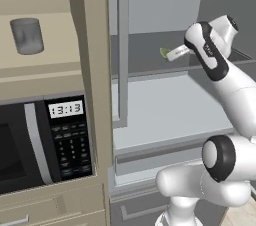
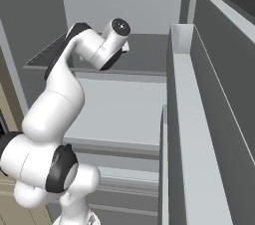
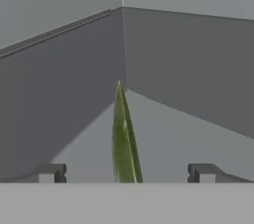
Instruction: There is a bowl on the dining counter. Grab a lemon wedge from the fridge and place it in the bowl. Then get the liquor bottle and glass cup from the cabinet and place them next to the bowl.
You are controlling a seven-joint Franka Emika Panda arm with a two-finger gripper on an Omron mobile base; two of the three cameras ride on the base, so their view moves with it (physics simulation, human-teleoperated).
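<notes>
A thin green-yellow lemon wedge [image 3: 125,141] stands on edge on a dark fridge shelf [image 3: 188,134], near the back corner. My gripper [image 3: 126,173] is open, and the wedge sits between its two fingertips [image 3: 49,172] without touching them. From the left base view the wedge [image 1: 164,51] shows just past my gripper [image 1: 172,54], which reaches into the fridge at upper-shelf height. A glass cup [image 1: 27,35] stands on a cabinet shelf at the upper left. The bowl and the liquor bottle are out of view.
A microwave [image 1: 45,140] sits under the cabinet shelf, left of the fridge. The open fridge door [image 2: 199,134] runs along my right side. A pale lower shelf [image 1: 165,115] and drawers lie below my arm. The fridge's back and side walls close in around the wedge.
</notes>
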